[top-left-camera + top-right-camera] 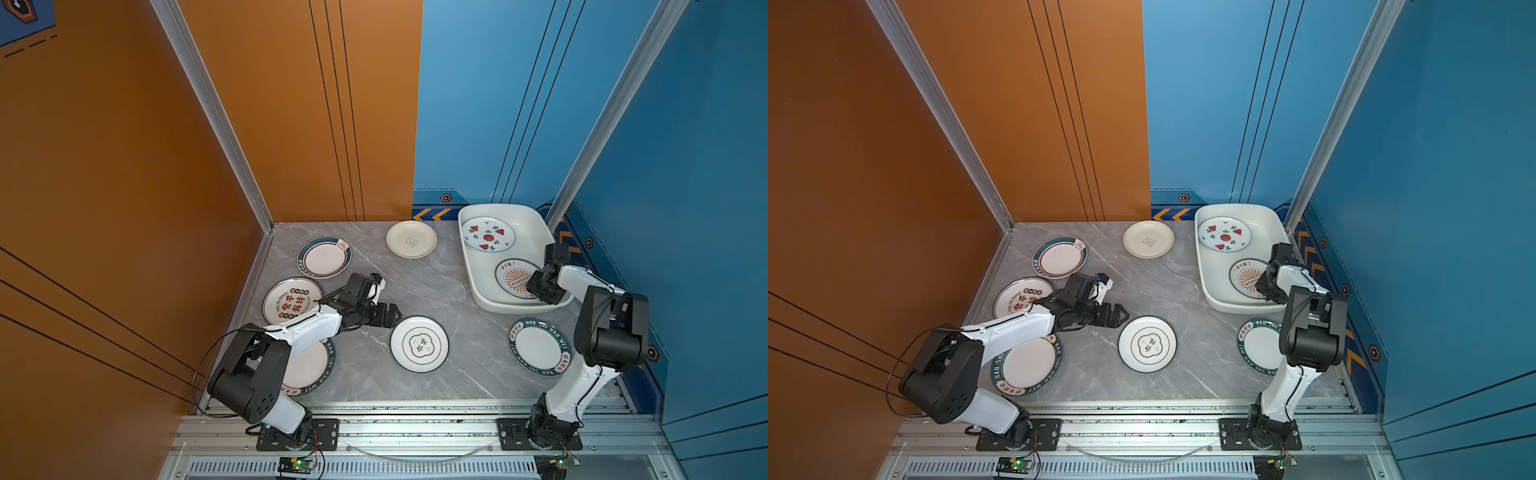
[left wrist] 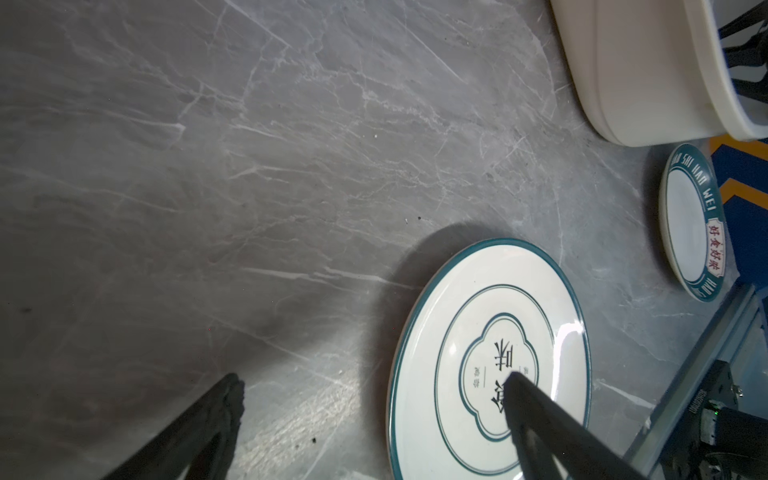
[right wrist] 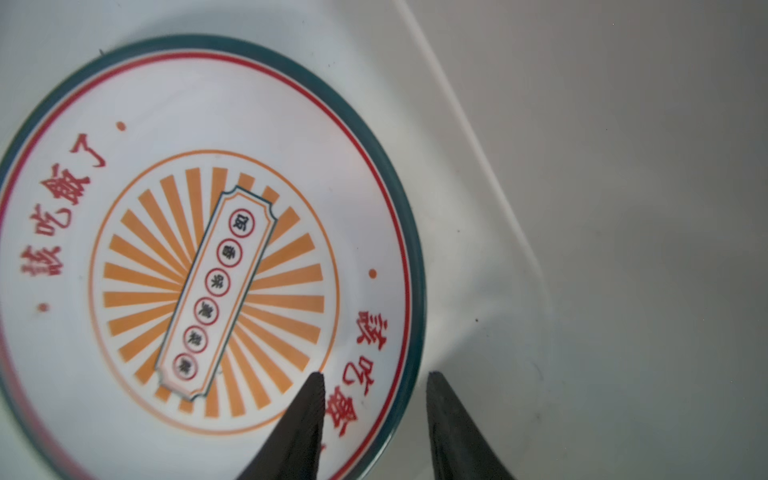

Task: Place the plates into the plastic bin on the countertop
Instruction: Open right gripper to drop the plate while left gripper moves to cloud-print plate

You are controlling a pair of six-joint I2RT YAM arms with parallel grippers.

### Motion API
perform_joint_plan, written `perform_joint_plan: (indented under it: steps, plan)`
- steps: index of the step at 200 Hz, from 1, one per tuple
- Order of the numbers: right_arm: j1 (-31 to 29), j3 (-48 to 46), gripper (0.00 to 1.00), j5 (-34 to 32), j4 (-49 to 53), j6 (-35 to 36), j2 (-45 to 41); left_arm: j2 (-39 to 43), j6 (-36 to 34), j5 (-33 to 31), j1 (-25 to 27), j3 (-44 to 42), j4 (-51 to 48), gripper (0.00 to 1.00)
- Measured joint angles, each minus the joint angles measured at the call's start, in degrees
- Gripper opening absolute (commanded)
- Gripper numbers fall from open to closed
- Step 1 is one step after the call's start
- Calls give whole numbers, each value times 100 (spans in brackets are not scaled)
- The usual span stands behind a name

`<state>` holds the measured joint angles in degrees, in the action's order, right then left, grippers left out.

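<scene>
1. Right of centre in both top views, on the countertop (image 1: 436, 282) by the blue wall (image 1: 478, 124): the plastic bin (image 1: 530, 226).
2. Inside it, lying flat and apart from each other: the watermelon plate (image 1: 488, 235) at the upper end, the sunburst plate (image 1: 512, 275) at the lower end.
3. Over the lower-right edge of the sunburst plate: the right gripper (image 3: 375, 376), jaws parted and released, grasping nothing. In the right wrist view, straddles the dark green rim, one finger over the plate's face and the other over the bin floor.
4. Outside the bin, low in the middle of the top views: the quatrefoil plate (image 1: 419, 344), flat on the countertop.
5. Just beside its upper-left rim: the left gripper (image 1: 392, 313), spread wide and empty. In the left wrist view, one fingertip (image 2: 513, 380) overlaps the plate's centre emblem. Contact cannot be told.
6. Also flat on the countertop, well apart from the bin: the cream plate (image 1: 411, 239) at upper centre, the green-rimmed plate (image 1: 324, 257) and the red-character plate (image 1: 291, 301) at left, the lower-left lettered plate (image 1: 309, 368) partly under the left arm (image 1: 299, 328).
7. Just below the bin, partly behind the right arm (image 1: 582, 382): the lower-right lettered plate (image 1: 539, 347).
</scene>
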<state>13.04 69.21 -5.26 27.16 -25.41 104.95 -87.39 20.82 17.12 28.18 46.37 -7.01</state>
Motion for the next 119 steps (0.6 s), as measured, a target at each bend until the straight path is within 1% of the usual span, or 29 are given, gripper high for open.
perform_joint_plan:
  steps: [22,40,57,64,66,69,94,119]
  plan:
    - [-94,0,46,-173,142,20,-297,-109,2,-2,79,-57,20,95]
    - [-208,4,46,-297,262,59,-846,-264,2,-2,155,-90,70,93]
    - [-343,103,46,-396,398,87,-1355,-426,-4,2,216,-120,144,88]
    - [-396,170,46,-407,439,109,-1517,-448,7,13,229,-120,229,88]
    - [-415,195,46,-407,448,118,-1572,-457,20,15,234,-120,254,84]
    - [-435,223,46,-407,459,125,-1628,-468,9,17,240,-120,271,82]
    - [-581,354,46,-376,560,157,-2044,-597,46,85,304,-125,498,75]
    - [-702,330,46,-247,706,164,-2277,-688,76,155,367,-131,678,66]
